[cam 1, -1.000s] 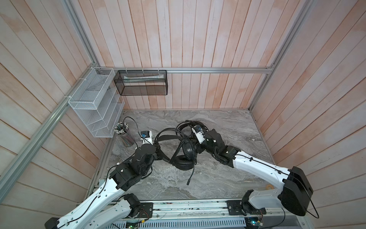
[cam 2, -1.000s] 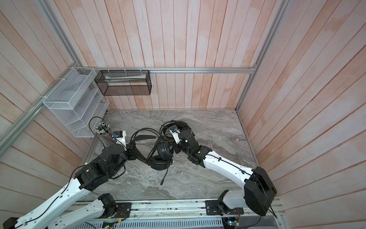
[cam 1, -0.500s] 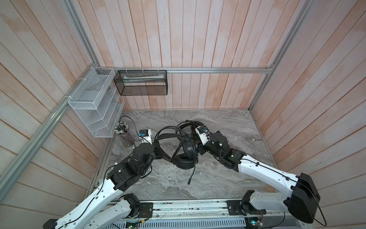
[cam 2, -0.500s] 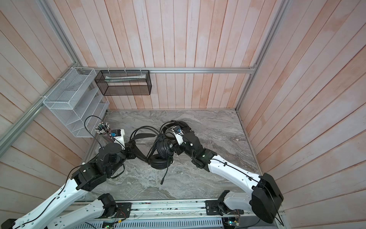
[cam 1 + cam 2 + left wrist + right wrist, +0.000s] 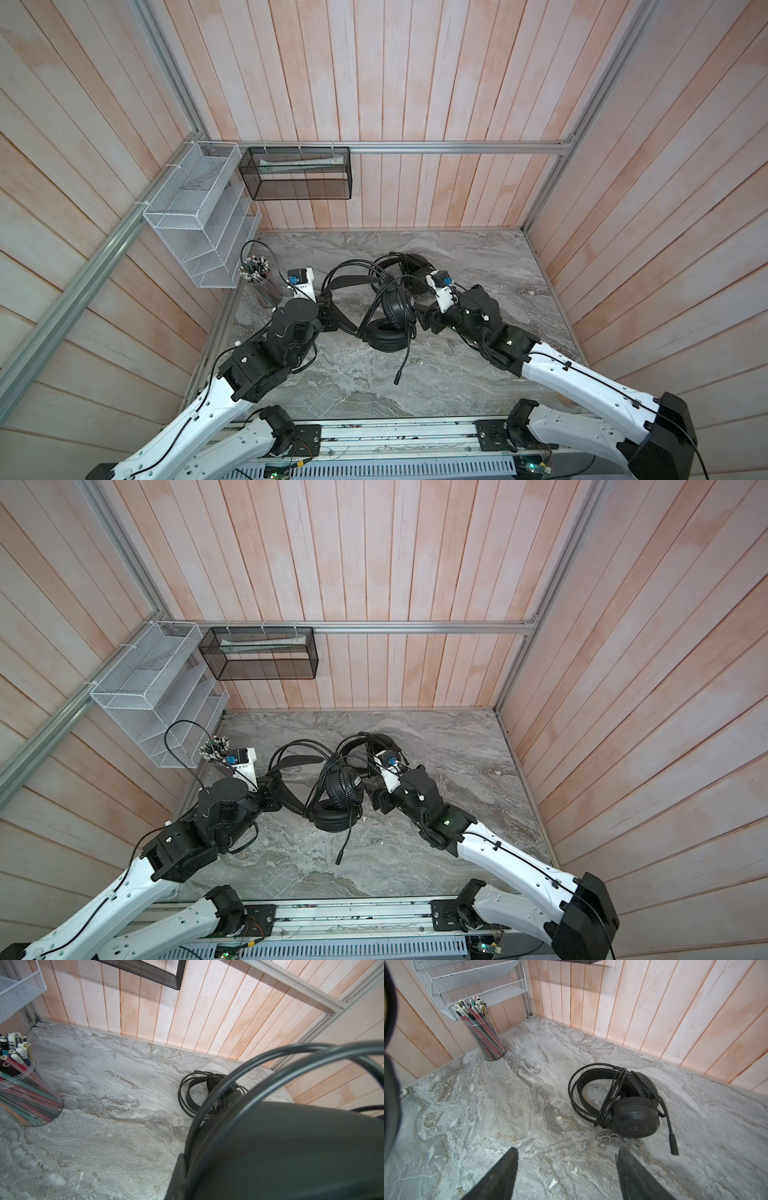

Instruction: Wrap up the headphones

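Headphones (image 5: 397, 307) hang over mid-table (image 5: 478, 266), where your left arm reaches in high from the front-left corner with the left gripper (image 5: 330, 318) pinched tight on the headband (image 5: 351, 285). The set's long axis runs left to right, one earcup lies flat with the other upright on it, and the boom mic (image 5: 401, 365) points toward the front edge. Behind it a second headset (image 5: 618, 1101) lies with its cable wound round it — and your right arm slants in high from the right, its right gripper (image 5: 566, 1149) spread on nothing, wider than a second ago and drawn back from the earcup.
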